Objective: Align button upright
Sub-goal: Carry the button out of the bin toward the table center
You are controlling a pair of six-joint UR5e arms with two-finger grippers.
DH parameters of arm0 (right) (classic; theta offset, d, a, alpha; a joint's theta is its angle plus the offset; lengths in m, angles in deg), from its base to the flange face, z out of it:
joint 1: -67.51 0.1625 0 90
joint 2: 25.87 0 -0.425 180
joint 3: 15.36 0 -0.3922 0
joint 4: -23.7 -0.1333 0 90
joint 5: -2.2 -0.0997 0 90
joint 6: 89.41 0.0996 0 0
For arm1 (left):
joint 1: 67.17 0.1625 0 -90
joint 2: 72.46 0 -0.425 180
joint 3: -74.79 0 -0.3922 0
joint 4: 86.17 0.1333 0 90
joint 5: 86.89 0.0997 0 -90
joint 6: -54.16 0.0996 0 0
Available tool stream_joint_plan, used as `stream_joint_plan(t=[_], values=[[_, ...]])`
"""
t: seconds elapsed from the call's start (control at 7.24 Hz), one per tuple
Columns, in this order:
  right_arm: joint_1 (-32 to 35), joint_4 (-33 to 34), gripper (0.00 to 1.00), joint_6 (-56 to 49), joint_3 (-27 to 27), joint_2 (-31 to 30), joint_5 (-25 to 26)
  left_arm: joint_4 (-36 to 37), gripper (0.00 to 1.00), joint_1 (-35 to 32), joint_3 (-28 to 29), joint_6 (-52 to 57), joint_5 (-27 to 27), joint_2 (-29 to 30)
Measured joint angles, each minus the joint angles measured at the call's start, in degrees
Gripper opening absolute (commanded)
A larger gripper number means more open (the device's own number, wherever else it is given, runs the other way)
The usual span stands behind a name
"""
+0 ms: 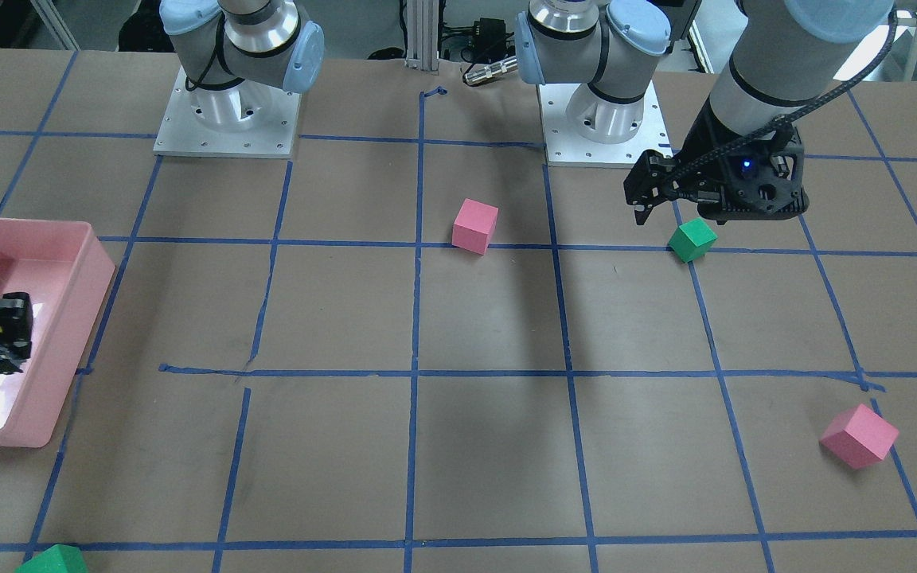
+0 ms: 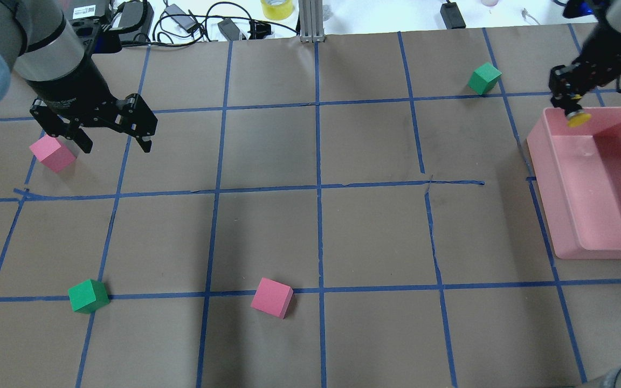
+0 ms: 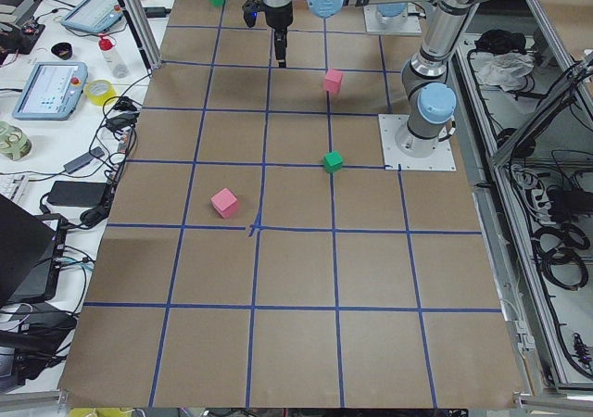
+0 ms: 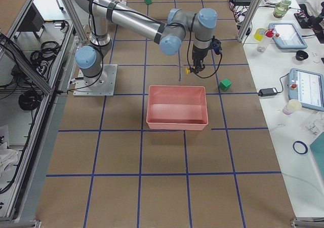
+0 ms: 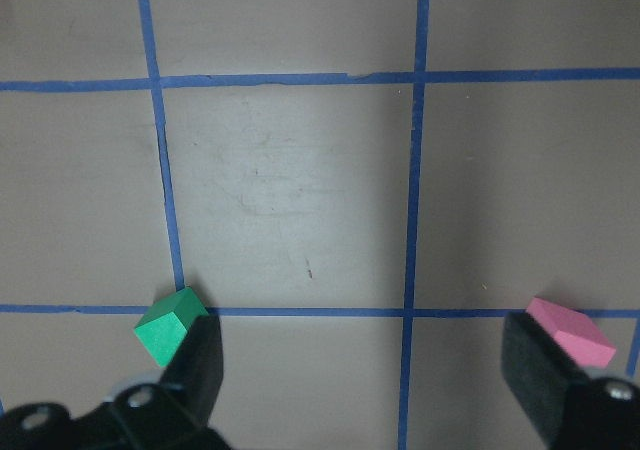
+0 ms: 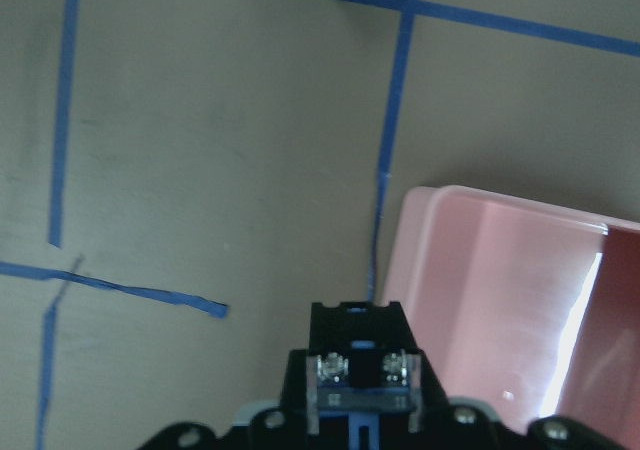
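Observation:
My right gripper (image 2: 571,103) is shut on the button (image 2: 578,117), whose yellow cap points downward. It hangs over the far corner of the pink bin (image 2: 545,161). The right wrist view shows the button's black body with silvery terminals (image 6: 360,368) between the jaws, above the bin's rim (image 6: 470,260). In the exterior right view the yellow cap (image 4: 187,71) is just beyond the bin (image 4: 177,120). My left gripper (image 2: 115,145) is open and empty above the table, next to a pink cube (image 2: 52,152). Its fingers (image 5: 200,360) are spread wide in the left wrist view.
A green cube (image 2: 88,295) and a pink cube (image 2: 271,297) lie near the robot. Another green cube (image 2: 484,77) lies at the far right beside the bin. Cables and a yellow tape roll (image 2: 276,8) lie beyond the table's far edge.

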Motion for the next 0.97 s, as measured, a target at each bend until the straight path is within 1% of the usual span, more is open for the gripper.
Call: stream_joint_plan(t=[0.28, 0.41, 0.69, 0.97], values=[[12.9, 0.2, 0.00, 18.3, 0.2, 0.7, -1.7, 0.0, 1.00, 0.0, 0.0, 0.0, 0.0, 0.0], [19.2, 1.6, 0.00, 26.7, 0.0, 2.1, -2.6, 0.1, 1.00, 0.0, 0.0, 0.0, 0.0, 0.0], [29.4, 8.7, 0.00, 38.8, -0.5, 6.5, -3.5, 0.7, 1.00, 0.2, 0.0, 0.2, 0.3, -0.1], [34.7, 17.3, 0.00, 43.9, -2.7, 11.0, -3.1, 1.7, 1.00, 0.4, 0.1, 0.5, 0.4, -0.1]])
